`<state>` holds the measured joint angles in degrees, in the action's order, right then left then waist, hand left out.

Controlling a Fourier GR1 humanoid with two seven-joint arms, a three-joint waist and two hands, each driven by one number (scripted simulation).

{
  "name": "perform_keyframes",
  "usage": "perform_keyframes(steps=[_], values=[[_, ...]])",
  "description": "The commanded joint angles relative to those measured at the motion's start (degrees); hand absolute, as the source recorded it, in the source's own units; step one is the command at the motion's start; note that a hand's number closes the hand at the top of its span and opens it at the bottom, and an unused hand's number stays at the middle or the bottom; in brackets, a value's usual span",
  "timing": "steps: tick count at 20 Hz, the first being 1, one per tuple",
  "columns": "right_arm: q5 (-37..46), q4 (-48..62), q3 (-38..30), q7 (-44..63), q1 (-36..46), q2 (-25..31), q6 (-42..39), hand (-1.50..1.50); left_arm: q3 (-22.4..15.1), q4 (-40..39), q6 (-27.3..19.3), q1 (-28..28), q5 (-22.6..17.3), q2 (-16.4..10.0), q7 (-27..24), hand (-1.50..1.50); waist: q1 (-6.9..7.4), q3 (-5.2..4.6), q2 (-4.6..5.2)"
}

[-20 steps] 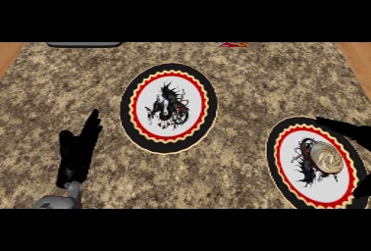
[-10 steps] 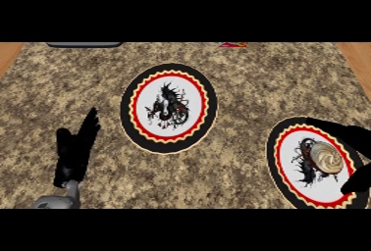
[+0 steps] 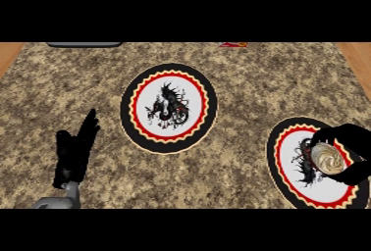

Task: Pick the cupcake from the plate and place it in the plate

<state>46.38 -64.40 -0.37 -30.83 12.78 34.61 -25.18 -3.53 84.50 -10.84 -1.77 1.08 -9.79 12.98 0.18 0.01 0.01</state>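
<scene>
A cream-swirled round cupcake (image 3: pixel 330 160) over the black-rimmed dragon plate (image 3: pixel 279 147) is clasped by the curled black right hand (image 3: pixel 358 164); the left hand (image 3: pixel 72 158) is held open.

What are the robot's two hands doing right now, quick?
Left hand: open, holding nothing, resting at lower left.
Right hand: shut round the small cream-swirled cupcake over the round black-rimmed plate.

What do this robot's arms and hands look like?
Both hands are plain black. The left hand has long slim fingers and joins a grey forearm. The right hand shows only black; its forearm is out of view. No cables or markings show.
</scene>
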Motion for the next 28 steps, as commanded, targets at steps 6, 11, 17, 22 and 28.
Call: perform_keyframes(steps=[6,11,17,22,28], values=[[5.8,-11.6,8.3,12.1,0.2,-16.9,6.9,1.5,0.4,-2.7,0.4,0.3,1.1,1.0,-2.3,0.0,-0.35,-0.18,-0.22],[11.2,-11.7,21.5,23.7,10.3,-33.8,7.4,1.5,-3.0,-0.1,2.1,-1.6,1.5,1.9,0.0,0.0,6.81,-0.27,0.02],[6.2,-16.1,34.0,45.1,19.2,-34.4,18.0,1.5,-2.8,-1.3,2.0,-3.1,1.7,2.0,0.3,0.0,5.8,-0.08,-0.11],[2.9,-21.0,39.9,59.6,25.8,-34.6,31.6,1.5,-2.7,-2.0,2.0,-3.0,1.3,2.6,1.2,0.0,4.27,-0.07,-0.16],[2.5,-15.7,43.9,77.2,37.8,-34.6,40.6,1.5,-1.5,-1.9,1.1,-0.9,1.8,2.2,-1.1,0.0,2.72,-0.1,0.02]])
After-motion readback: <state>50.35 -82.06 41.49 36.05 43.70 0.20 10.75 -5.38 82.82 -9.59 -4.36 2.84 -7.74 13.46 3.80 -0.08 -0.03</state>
